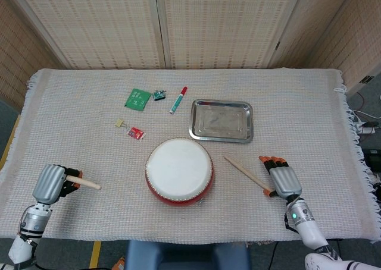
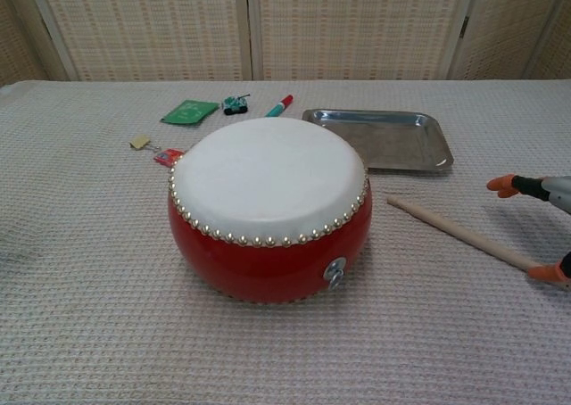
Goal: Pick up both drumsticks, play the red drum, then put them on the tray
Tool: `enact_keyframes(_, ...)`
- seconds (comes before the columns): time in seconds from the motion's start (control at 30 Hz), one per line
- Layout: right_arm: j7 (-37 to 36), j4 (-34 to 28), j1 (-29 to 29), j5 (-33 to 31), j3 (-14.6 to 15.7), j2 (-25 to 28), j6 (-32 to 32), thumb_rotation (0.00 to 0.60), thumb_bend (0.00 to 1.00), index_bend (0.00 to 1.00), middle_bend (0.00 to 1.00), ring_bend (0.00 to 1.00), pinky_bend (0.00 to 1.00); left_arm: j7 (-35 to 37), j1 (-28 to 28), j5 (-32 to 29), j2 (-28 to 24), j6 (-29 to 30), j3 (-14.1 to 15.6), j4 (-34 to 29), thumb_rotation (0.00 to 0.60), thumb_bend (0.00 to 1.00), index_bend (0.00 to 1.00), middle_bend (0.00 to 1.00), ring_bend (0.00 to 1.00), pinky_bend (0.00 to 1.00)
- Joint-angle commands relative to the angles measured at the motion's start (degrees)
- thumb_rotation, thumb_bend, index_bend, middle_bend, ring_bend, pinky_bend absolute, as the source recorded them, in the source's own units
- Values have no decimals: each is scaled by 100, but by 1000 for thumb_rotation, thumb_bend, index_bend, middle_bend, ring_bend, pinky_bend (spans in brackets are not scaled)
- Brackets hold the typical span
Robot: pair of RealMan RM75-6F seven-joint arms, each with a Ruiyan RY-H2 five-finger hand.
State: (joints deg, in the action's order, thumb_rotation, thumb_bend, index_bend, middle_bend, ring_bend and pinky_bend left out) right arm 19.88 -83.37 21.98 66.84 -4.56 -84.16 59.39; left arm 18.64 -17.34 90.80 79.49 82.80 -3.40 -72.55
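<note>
Wooden and pale, the loose drumstick [image 1: 248, 176] lies on the woven tablecloth [image 1: 309, 115] to the right of the red drum [image 1: 179, 171], slanting from near the drum's upper right down toward the robot's right hand [image 1: 282, 179]; its near end sits at that hand's thumb side, the orange thumb tip touching or just beside it; the fingers [image 1: 272, 160] are stretched forward and apart over the cloth, nothing clasped in them. From the chest camera the same stick [image 2: 455, 232] runs toward the right edge, one orange fingertip above it and the thumb tip at its end; whether the thumb actually presses the wood I cannot tell. The left hand [image 1: 52, 184] rests near the table's front left corner, fingers curled around the other drumstick [image 1: 84, 182], which pokes out to the right; it is well apart from the drum. The steel tray [image 1: 221, 121] lies behind the drum, slightly right.
</note>
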Motion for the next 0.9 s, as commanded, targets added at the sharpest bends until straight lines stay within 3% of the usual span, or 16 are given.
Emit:
enact_keyframes(0.03,86,194,46,-210,-94,-17,-39,600,162,132,105,0,144,28,1,1,7,-13,19,18,600,674,1000,1000,1000,1000)
enact_keyframes(0.17,180,283,134,-451,-207,30,-141,600,191,148,105,0,144,36,8,8,16,-24,53,36,600,667,1000,1000,1000,1000)
enact_keyframes(0.4,-639,-397,382,-583,-471,366,-797,600,208,283,105,0,144,63,24,-14,1,-4,55,25,600,666,1000,1000,1000,1000)
enact_keyframes(0.9,-402,618,1023,-693,-555,-761,-883,600,251,389,105,0,144,158,80,-56,16,-16,107,112,600,666,1000,1000,1000,1000)
